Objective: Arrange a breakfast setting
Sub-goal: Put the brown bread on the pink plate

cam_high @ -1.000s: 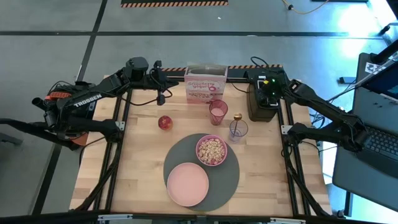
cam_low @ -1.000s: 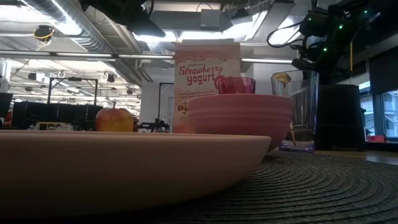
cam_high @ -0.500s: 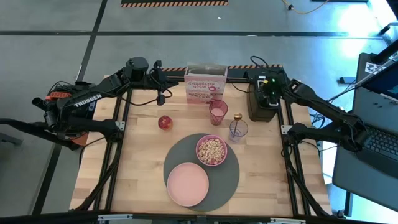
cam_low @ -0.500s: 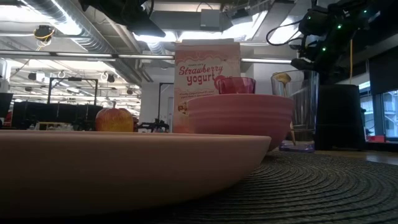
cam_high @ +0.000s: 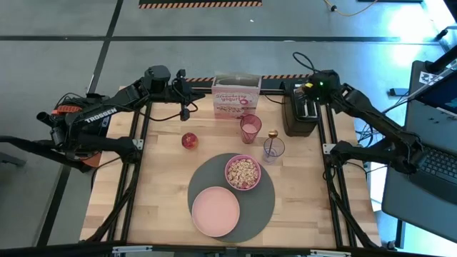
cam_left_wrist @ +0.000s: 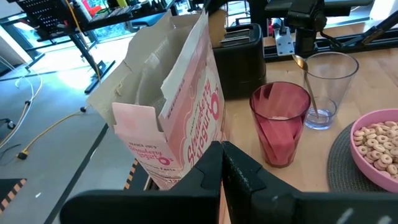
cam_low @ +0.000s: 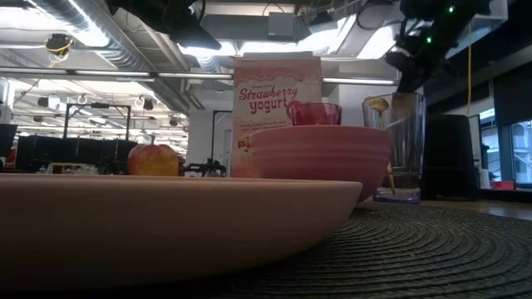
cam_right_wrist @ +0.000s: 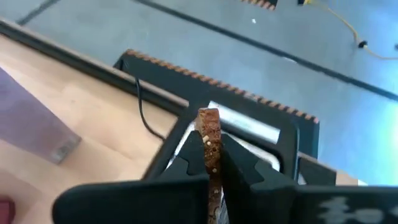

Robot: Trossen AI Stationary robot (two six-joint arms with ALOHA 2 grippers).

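Note:
The round dark-grey mat (cam_high: 263,207) bears the pink bowl (cam_high: 243,172) of cereal and the larger pink plate (cam_high: 216,210). Behind them stand the pink tumbler (cam_high: 250,128), the clear glass (cam_high: 273,149) with the small spoon (cam_high: 273,134) in it, the red apple (cam_high: 189,140) and the pink-and-white cereal box (cam_high: 236,100). My right gripper (cam_high: 313,89) is above the black toaster (cam_high: 300,118), shut on the brown toast (cam_right_wrist: 209,124). My left gripper (cam_high: 185,108) is shut and empty at the far left, beside the box. My right gripper pinches the toast between its two fingers (cam_right_wrist: 186,155), one on each flat face, with the slice's edge (cam_right_wrist: 209,118) standing out past the fingertips. The fingers point down over the toaster's slots (cam_right_wrist: 245,127). The slice hangs on edge below the gripper.
The toaster stands at the table's far right corner, close to the clear glass. The cereal box's top is open in the left wrist view (cam_left_wrist: 168,93). Bare wood (cam_high: 164,193) lies left of the mat and along the right side.
My right gripper has gone up from the toaster and a little toward the far right corner, shut on the toast. The toaster's top, covered by the gripper before, now shows.

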